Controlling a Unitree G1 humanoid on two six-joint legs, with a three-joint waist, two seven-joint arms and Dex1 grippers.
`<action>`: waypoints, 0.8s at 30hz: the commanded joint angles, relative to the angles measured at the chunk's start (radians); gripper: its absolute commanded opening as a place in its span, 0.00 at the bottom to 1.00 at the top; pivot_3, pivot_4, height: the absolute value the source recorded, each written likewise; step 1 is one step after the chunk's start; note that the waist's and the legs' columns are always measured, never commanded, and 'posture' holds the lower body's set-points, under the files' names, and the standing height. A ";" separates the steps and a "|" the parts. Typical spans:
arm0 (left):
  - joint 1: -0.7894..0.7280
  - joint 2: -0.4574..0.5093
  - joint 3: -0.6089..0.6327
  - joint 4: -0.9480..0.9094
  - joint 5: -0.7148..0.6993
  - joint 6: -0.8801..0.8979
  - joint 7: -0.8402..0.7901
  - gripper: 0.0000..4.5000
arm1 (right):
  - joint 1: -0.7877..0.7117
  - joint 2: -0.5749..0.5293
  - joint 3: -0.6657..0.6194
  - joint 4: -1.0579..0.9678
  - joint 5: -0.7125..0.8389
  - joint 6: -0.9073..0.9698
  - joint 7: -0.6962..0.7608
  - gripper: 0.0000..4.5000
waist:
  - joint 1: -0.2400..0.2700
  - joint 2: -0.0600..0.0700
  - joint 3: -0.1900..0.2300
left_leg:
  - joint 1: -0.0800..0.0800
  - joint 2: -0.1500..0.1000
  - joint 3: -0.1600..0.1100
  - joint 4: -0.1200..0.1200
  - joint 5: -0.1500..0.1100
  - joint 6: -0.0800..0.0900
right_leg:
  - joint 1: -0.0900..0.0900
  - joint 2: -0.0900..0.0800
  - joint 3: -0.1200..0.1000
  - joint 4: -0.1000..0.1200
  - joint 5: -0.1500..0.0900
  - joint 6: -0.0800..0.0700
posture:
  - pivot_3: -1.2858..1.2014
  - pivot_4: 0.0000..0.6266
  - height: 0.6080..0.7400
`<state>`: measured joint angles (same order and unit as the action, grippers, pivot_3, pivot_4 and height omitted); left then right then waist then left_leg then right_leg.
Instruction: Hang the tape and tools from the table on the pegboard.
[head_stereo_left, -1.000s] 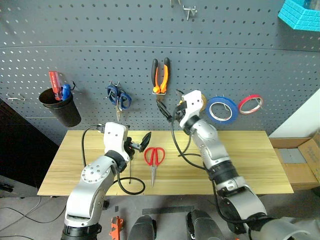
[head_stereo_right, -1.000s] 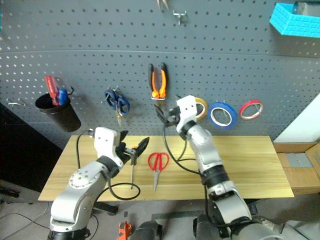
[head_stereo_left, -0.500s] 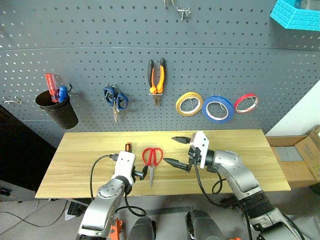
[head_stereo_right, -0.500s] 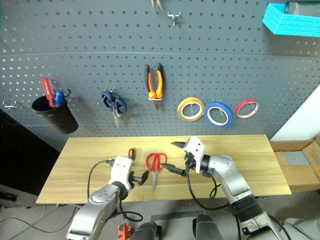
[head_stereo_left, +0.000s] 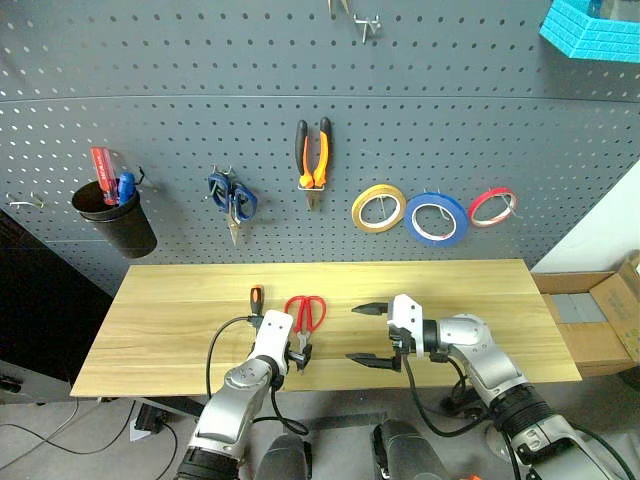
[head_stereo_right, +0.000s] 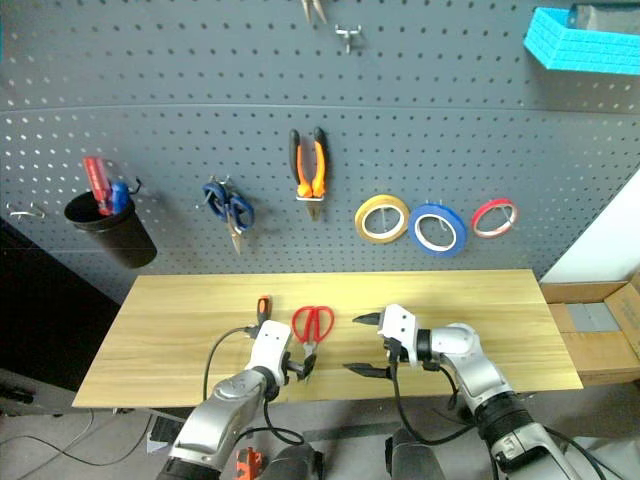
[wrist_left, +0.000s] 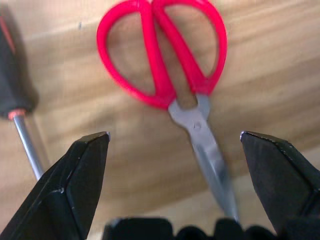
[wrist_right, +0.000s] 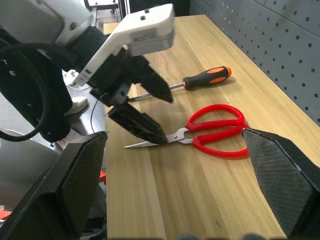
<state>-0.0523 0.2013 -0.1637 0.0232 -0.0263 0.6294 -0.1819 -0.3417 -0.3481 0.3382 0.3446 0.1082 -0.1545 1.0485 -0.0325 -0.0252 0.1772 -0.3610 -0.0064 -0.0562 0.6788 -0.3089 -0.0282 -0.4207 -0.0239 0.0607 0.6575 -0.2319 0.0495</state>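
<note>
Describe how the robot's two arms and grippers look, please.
Both arms have rounded silver-grey shells with black joints. Each wrist carries a white housing, and loose black cables loop beside it. The left gripper and right gripper each have two pointed black fingers.

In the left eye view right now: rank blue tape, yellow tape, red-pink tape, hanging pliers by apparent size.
1. pliers, the longest
2. blue tape
3. yellow tape, close to the blue one
4. red-pink tape, the smallest
</note>
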 joint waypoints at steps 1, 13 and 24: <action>-0.027 -0.013 -0.015 0.041 0.026 0.030 0.013 1.00 | -0.014 0.014 -0.017 -0.004 -0.005 -0.018 -0.020 1.00 | 0.000 0.000 0.000 | 0.000 0.000 0.000 0.000 0.000 0.000 | 0.000 0.000 0.000 0.000 0.000 0.000 | 0.51 0.21 1.00; -0.081 -0.037 -0.013 0.101 0.036 0.077 0.007 0.80 | 0.011 0.019 -0.025 -0.041 0.004 0.008 -0.041 1.00 | 0.000 0.001 -0.004 | 0.000 0.000 0.000 0.000 0.000 0.000 | 0.000 -0.001 0.000 0.000 0.000 0.000 | 0.50 0.21 1.00; -0.105 -0.044 0.001 0.116 0.034 0.070 0.003 0.05 | -0.001 0.023 -0.029 -0.026 -0.008 -0.012 -0.072 1.00 | -0.001 0.001 -0.006 | 0.000 0.000 0.000 0.000 0.000 0.000 | 0.000 0.000 0.000 0.001 0.000 0.000 | 0.50 0.21 1.00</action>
<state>-0.1525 0.1605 -0.1666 0.1351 0.0046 0.6963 -0.1767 -0.3294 -0.3291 0.3336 0.3307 0.0988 -0.1456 0.9807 -0.0334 -0.0242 0.1712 -0.3607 -0.0063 -0.0562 0.6792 -0.3089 -0.0283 -0.4205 -0.0244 0.0610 0.6582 -0.2317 0.0497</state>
